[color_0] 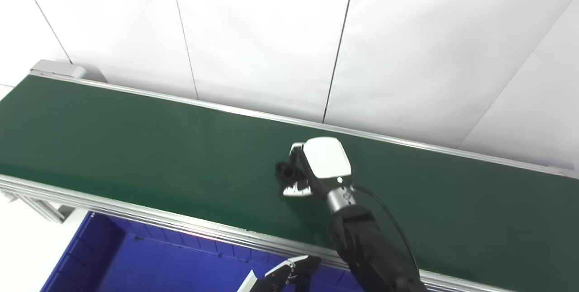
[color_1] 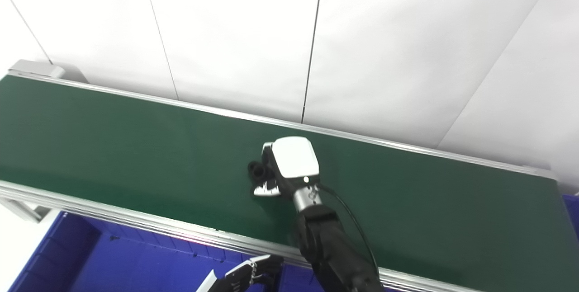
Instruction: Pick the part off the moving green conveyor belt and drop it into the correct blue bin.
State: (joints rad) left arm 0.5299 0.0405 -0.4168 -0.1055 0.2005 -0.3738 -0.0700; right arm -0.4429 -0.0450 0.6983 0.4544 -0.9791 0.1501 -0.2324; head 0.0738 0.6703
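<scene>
- White wall panels [color_0: 253,34] back the green conveyor belt [color_0: 113,147], bare leftward.
- Right hand [color_0: 316,165] grips the black part [color_0: 286,172] mid-belt.
- Left hand [color_0: 285,276], grip unclear, hangs over the blue bin [color_0: 135,260] below the near rail.

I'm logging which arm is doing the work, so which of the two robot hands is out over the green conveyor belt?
The right hand, white-backed, is over the green conveyor belt, closing on a small black part. The left hand waits low over the blue bin.
</scene>
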